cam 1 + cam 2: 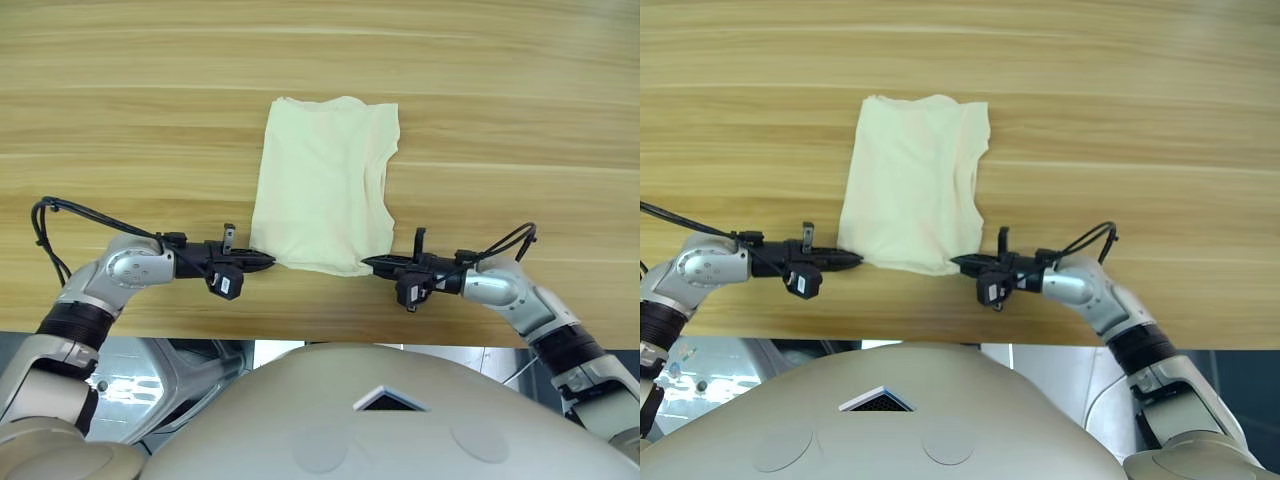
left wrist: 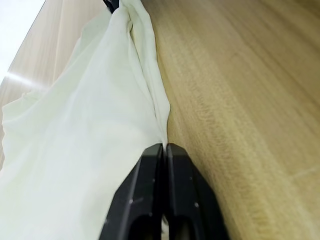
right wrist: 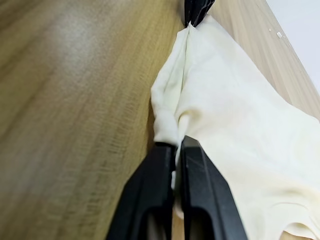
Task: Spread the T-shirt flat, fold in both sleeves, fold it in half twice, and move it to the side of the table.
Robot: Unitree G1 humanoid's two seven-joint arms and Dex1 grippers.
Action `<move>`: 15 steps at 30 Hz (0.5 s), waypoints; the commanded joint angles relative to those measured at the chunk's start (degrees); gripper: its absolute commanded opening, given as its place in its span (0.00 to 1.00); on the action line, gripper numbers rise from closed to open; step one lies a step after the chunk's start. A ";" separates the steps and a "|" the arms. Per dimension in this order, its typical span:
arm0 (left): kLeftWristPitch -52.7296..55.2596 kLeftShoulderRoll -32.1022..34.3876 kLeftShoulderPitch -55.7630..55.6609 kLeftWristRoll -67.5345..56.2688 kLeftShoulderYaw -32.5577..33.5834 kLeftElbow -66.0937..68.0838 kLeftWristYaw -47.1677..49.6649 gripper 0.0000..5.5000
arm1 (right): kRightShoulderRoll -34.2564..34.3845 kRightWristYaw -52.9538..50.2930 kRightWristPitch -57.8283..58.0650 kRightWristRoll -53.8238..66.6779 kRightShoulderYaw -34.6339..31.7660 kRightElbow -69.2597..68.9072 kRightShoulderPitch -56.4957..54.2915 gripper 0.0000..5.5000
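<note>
Cream T-shirt (image 1: pixel 325 185) on table (image 1: pixel 120 120) — left tool (image 1: pixel 266 260) and right tool (image 1: pixel 369 263) pinching its near corners

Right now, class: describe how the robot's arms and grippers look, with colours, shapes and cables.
Silver-grey rounded shells, black ribbed bands on left arm and right arm. Black left gripper and right gripper, two slim tapering fingers each. Black cables loop off each wrist.

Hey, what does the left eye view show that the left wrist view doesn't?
Left eye view: the whole T-shirt, a narrow rectangle, far edge included. Left wrist view: the left claw close up, shut on a pinched corner. Both: the right claw at the other near corner, and the wooden table.
</note>
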 commanded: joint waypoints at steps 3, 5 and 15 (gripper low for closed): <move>0.70 2.17 1.96 -5.73 -2.55 -4.44 -3.75 0.00 | -2.93 1.56 0.73 -0.43 -1.23 0.37 0.69 0.01; 0.80 3.19 2.92 -9.04 -3.16 -6.94 -5.00 0.00 | -4.21 1.97 0.23 0.84 -2.09 -0.89 1.54 0.01; 1.64 5.21 5.00 -14.51 -2.18 -12.35 -7.18 0.00 | -10.64 5.78 -3.27 8.88 -4.72 -7.13 6.73 0.01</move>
